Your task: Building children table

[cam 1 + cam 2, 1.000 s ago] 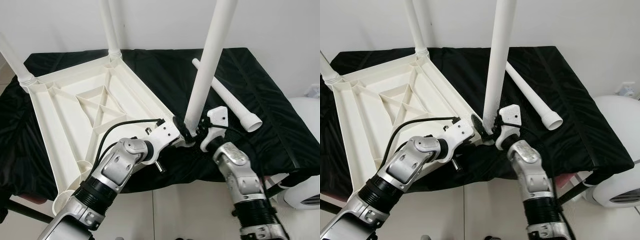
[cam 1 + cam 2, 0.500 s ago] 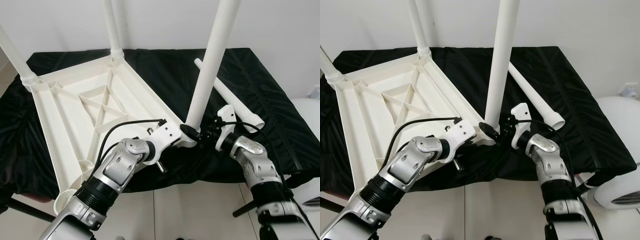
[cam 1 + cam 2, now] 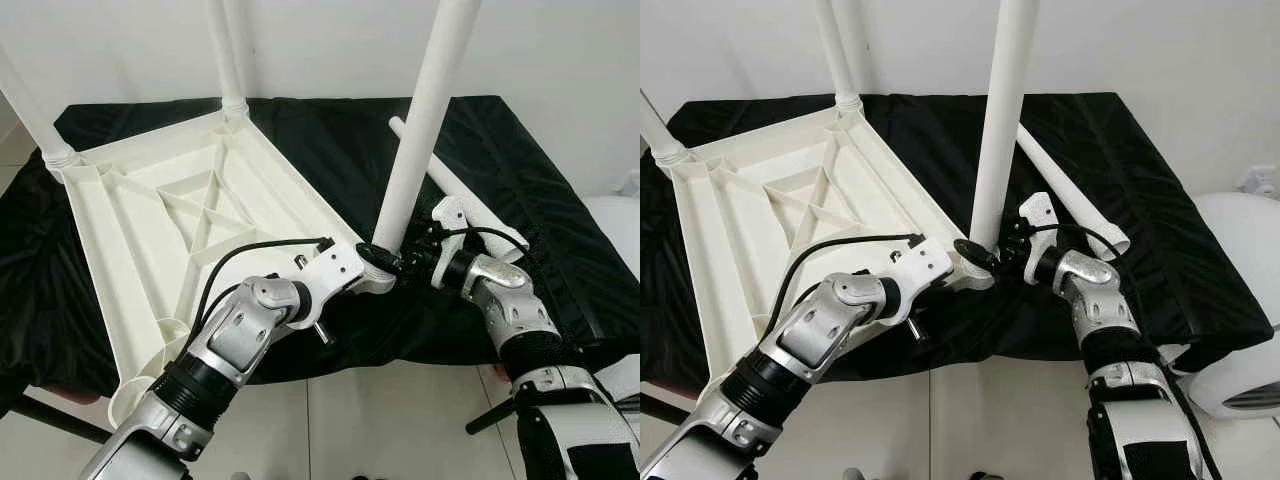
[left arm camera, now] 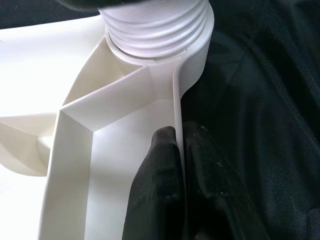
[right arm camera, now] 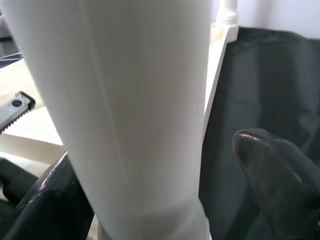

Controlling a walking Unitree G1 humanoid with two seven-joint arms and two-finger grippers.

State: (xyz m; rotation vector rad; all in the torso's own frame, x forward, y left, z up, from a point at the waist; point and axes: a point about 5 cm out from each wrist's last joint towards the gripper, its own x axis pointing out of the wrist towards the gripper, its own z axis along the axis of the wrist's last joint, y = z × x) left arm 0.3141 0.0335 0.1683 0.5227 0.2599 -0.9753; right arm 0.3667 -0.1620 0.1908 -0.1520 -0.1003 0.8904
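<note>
The white plastic tabletop (image 3: 150,200) lies upside down on a black-covered table. A white leg (image 3: 420,120) stands upright in its near right corner socket (image 4: 155,35). My left gripper (image 4: 179,145) is shut on the thin rim of the tabletop just beside that socket. From the right, my right gripper (image 3: 402,258) reaches the base of the upright leg (image 5: 125,100). Its fingers (image 5: 280,170) straddle the leg, open, one with a gap to it. A loose leg (image 3: 1080,205) lies on the cloth behind the right gripper.
Two more legs (image 3: 225,60) (image 3: 30,110) stand in the far corners of the tabletop. The black cloth (image 3: 560,230) hangs over the table's front edge. A white rounded appliance (image 3: 1240,350) sits low on the right, over a tiled floor.
My right gripper has turned a little in place at the right side of the upright leg, and its arm now reaches in more from the right. The left gripper has kept its hold.
</note>
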